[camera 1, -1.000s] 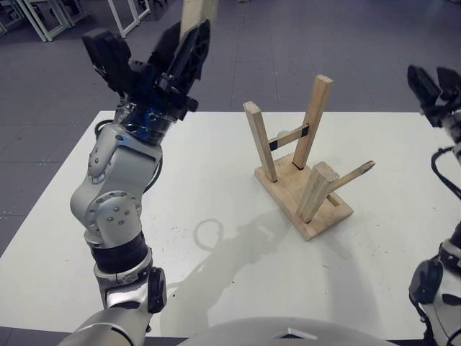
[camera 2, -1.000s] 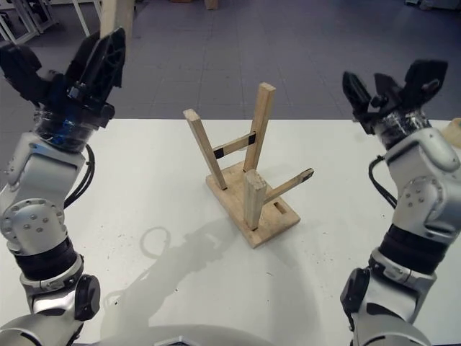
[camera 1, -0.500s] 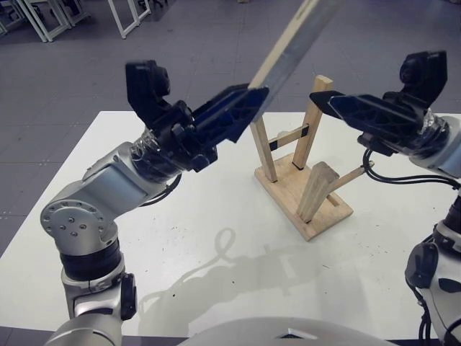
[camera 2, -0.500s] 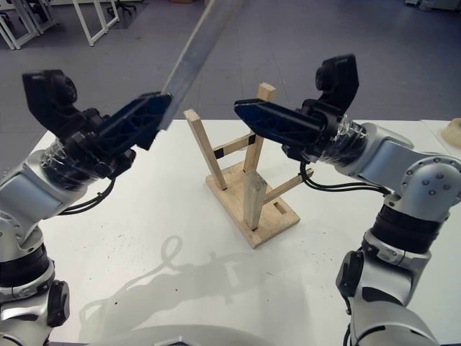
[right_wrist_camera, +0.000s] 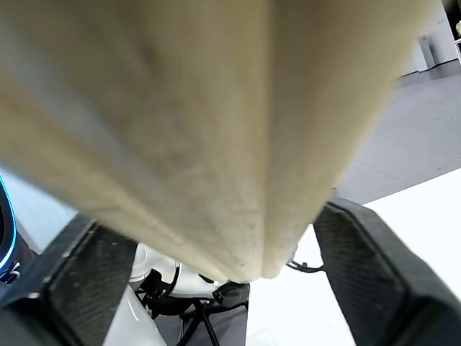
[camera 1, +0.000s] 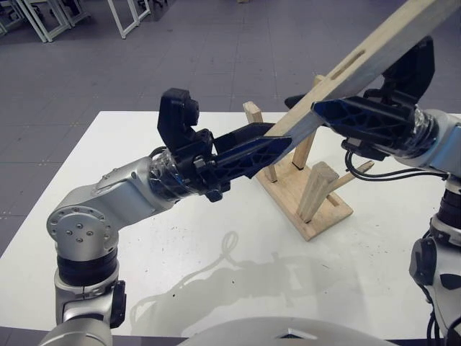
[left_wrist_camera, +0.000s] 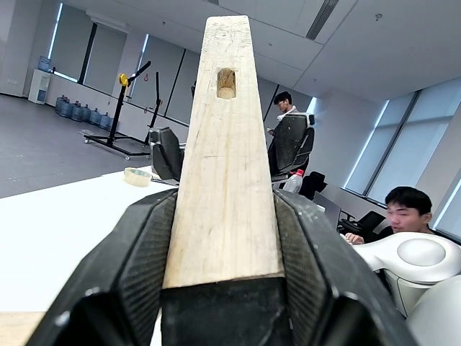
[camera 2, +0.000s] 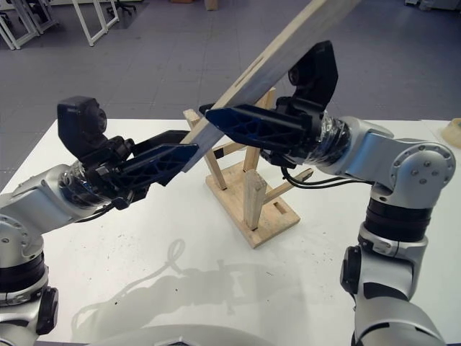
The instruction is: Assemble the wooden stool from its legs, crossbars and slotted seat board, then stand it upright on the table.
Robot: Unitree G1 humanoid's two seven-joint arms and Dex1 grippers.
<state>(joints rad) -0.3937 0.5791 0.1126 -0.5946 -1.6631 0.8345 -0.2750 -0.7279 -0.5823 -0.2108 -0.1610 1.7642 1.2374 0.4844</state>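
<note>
My left gripper [camera 1: 270, 144] is shut on the lower end of a long wooden leg [camera 1: 367, 52] with a slot in it. The leg slants up to the right above the table [camera 1: 389, 274]. My right gripper [camera 2: 266, 79] is open and straddles the leg's middle, one finger on each side. Below them the slotted seat board [camera 1: 328, 213] lies on the table with three legs and crossbars standing up from it. In the left wrist view the leg [left_wrist_camera: 225, 130] runs out from between the fingers [left_wrist_camera: 144, 252]. The right wrist view has the leg [right_wrist_camera: 216, 122] between two wide-set fingers [right_wrist_camera: 79, 281].
A roll of tape lies at the table's far right edge. The table's left half and front are bare white surface. Grey floor with white table frames [camera 1: 43, 18] lies beyond the far edge.
Both arms swung inward from raised poses. The left gripper tipped the leg over toward the stool, and the right gripper came in from the right and now straddles the leg.
</note>
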